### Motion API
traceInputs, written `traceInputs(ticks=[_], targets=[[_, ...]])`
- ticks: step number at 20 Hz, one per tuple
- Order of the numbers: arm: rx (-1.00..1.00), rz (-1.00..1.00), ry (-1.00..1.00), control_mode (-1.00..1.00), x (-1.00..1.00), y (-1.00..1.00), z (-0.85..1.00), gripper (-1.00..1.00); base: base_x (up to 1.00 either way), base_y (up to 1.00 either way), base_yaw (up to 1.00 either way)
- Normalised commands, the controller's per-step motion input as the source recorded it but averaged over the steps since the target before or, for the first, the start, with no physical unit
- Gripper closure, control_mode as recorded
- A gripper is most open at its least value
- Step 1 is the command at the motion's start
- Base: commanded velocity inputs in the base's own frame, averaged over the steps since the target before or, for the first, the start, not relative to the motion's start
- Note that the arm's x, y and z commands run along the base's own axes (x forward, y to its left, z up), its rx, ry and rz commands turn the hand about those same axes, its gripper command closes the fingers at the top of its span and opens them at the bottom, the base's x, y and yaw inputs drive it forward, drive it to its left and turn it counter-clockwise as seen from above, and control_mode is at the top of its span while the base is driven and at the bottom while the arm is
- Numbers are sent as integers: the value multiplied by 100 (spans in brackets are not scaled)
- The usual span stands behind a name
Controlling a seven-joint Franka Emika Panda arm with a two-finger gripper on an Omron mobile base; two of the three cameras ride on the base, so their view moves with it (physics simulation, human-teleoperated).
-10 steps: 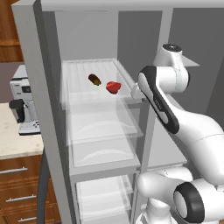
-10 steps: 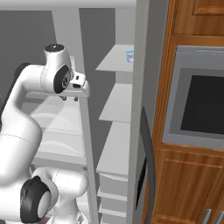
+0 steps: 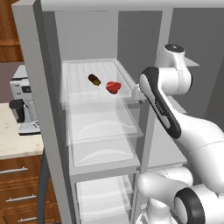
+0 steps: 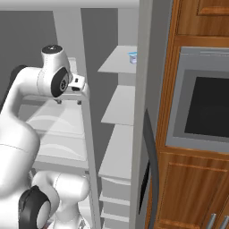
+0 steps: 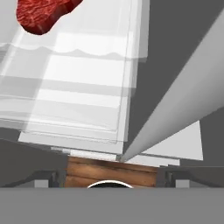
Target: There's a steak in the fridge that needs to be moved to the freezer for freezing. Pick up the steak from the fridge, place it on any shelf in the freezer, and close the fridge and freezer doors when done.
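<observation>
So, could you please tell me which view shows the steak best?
The left base view: the whole steak lies on a glass shelf in the fridge, right of a dark brown item. The hand view shows it larger but cut off at the top edge. In the right base view the arm stands in front of that shelf.

A pale stone counter (image 3: 11, 140) carries a grey-and-black coffee machine (image 3: 22, 103), with brown wooden drawers (image 3: 19, 192) beneath the counter and a wooden cabinet (image 3: 8, 39) above the machine. A built-in oven (image 4: 203, 105) sits in a brown wooden surround (image 4: 192, 188).
</observation>
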Motion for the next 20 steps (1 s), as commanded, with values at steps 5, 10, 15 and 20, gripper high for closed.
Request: traceInputs(ticks=[5, 10, 15, 20], targets=[[0, 0, -23, -100, -29, 46, 24, -100, 0, 0, 0], [0, -6, -18, -100, -16, 55, 22, -100, 0, 0, 0], [4, -25, -4, -100, -1, 42, 19, -100, 0, 0, 0], [11, -19, 0, -100, 0, 25, 32, -100, 0, 0, 0]])
